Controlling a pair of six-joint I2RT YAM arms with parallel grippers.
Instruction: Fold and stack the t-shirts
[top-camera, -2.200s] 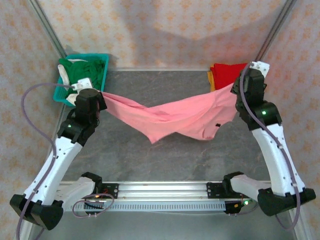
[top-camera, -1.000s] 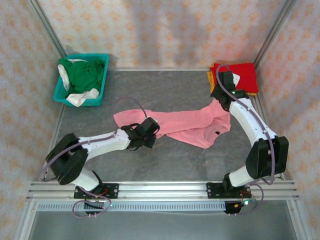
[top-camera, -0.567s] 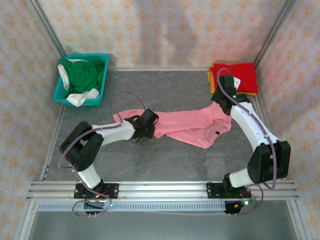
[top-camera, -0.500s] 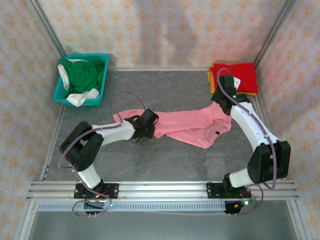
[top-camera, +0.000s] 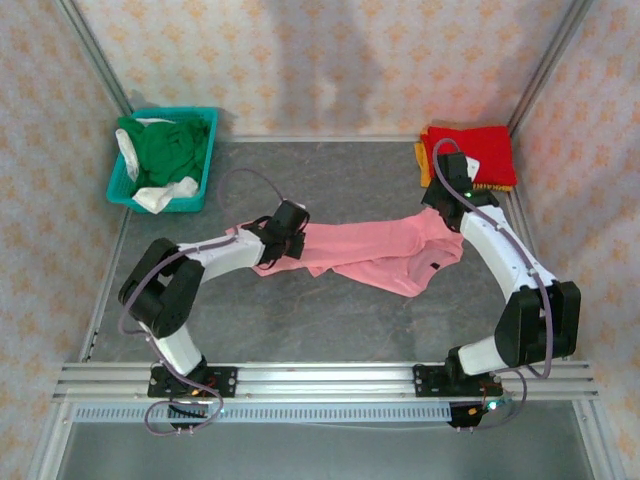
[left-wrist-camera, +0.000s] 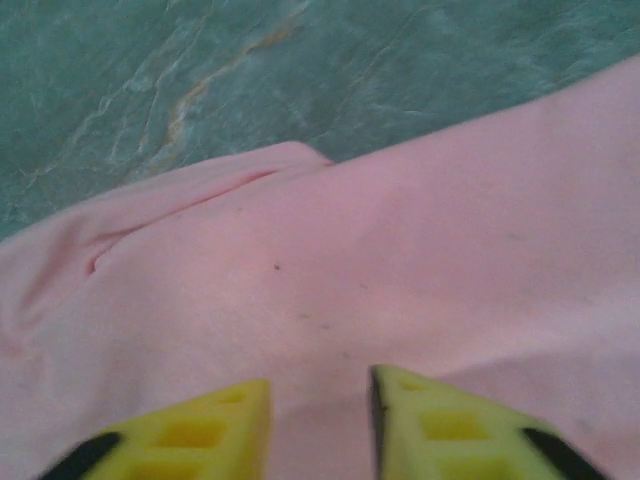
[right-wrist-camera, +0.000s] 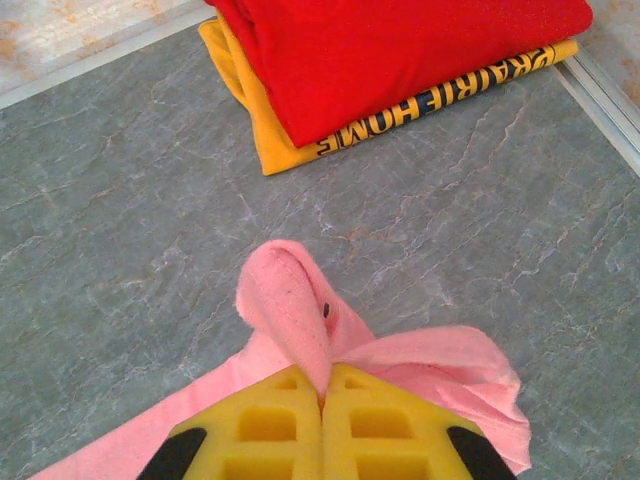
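Pink t-shirt (top-camera: 385, 255): limp, light cloth, laid crumpled on the table just near-left of the folded red-and-yellow stack (top-camera: 470, 155).
Judged easily dragged and bunched, and best pinched at hem or shoulder edges. The stack-side end is clamped in the closed right gripper (right-wrist-camera: 322, 395). The end away from the stack is overhung by the parted, empty left gripper (left-wrist-camera: 320, 425).

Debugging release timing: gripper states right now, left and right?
Left gripper: open, fingers apart over the pink t-shirt.
Right gripper: closed, pinching a fold of the pink t-shirt.
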